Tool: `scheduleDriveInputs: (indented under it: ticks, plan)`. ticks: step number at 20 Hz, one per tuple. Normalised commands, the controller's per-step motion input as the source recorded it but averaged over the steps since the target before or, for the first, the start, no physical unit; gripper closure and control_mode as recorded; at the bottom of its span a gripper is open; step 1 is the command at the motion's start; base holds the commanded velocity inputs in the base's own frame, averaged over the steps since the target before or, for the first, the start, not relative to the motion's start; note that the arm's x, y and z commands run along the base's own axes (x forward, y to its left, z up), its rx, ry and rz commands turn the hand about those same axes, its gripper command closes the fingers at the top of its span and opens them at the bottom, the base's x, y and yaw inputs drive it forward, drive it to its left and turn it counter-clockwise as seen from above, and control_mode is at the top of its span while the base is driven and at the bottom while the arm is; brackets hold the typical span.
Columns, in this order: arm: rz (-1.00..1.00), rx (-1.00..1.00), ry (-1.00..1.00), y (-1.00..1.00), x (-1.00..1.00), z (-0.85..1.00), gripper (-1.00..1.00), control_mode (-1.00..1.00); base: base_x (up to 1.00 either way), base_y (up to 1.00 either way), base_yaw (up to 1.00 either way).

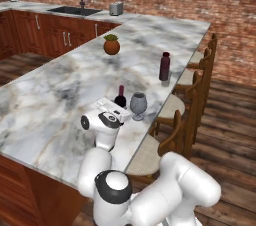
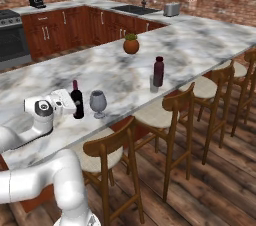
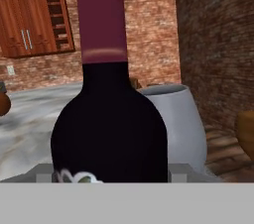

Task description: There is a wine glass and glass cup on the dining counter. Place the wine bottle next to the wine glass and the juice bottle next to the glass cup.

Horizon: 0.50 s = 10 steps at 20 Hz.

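The slim dark wine bottle (image 1: 120,96) (image 2: 77,101) (image 3: 109,129) stands upright on the marble dining counter (image 1: 50,100) (image 2: 115,67), near its chair-side edge. Close beside it stands the stemmed wine glass (image 1: 138,105) (image 2: 98,102) (image 3: 183,124). My gripper (image 1: 119,107) (image 2: 74,108) (image 3: 111,171) reaches in level from the side, its fingers pressed against both sides of the bottle's lower body. Farther along the same edge, the stout maroon juice bottle (image 1: 164,66) (image 2: 158,71) stands right against the small glass cup (image 1: 168,77) (image 2: 153,84).
A potted plant (image 1: 111,45) (image 2: 131,44) sits mid-counter beyond the bottles. Wooden chairs (image 1: 185,125) (image 2: 115,150) line the counter's right side. A sink (image 1: 75,11) (image 2: 136,9) and toaster (image 1: 116,8) (image 2: 172,9) are on the back wall counter, with a stove (image 2: 12,35) at far left.
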Motion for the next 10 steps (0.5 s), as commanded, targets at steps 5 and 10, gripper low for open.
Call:
scheduleDriveInputs:
  ticks: [5, 10]
  plan:
    - [-0.01, 0.00, 0.00, -0.01, -0.31, -0.20, 1.00, -1.00, 0.00, 0.00, 0.00]
    - [-0.02, 0.00, 0.00, -0.02, -0.15, -0.17, 1.00, -1.00, 0.00, 0.00, 0.00]
